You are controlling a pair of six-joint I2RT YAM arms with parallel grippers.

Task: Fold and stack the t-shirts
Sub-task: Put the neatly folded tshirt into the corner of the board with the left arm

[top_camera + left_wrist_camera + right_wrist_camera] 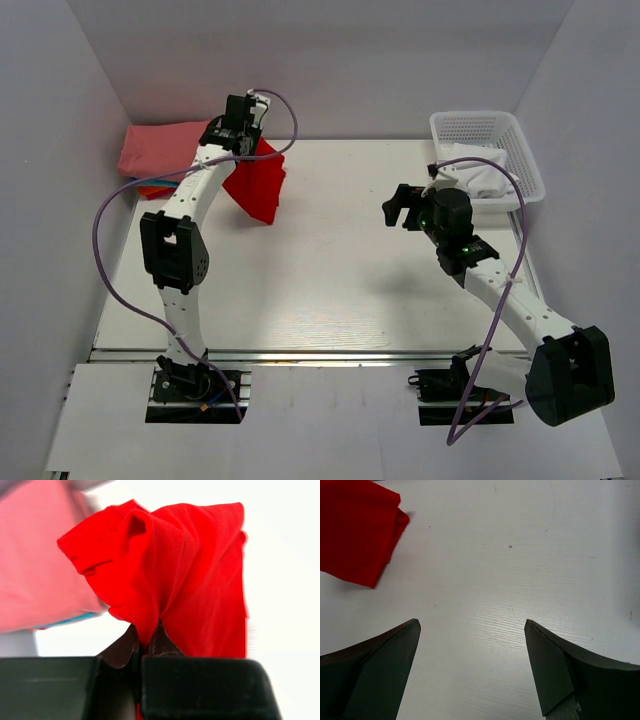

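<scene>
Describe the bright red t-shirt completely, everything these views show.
The red t-shirt is soft, plain bright red cloth, bunched into creased folds. The left gripper is shut on a pinch of it, and the rest hangs in layers over the far left of the white table, beside the pink shirt. Whether its lower edge touches the table is unclear.

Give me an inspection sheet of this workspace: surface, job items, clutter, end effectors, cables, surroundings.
Surface: white table, faint marks.
Job's things: red t-shirt hangs bunched from the left end effector; pink t-shirt folded at far left, teal and orange-red edges beneath.
Clutter: white basket at far right, white cloth inside.
End effectors: left shut on the red t-shirt; right end effector open, holding nothing.
Cables: purple cables loop along both arms.
Surroundings: white walls on three sides.
</scene>
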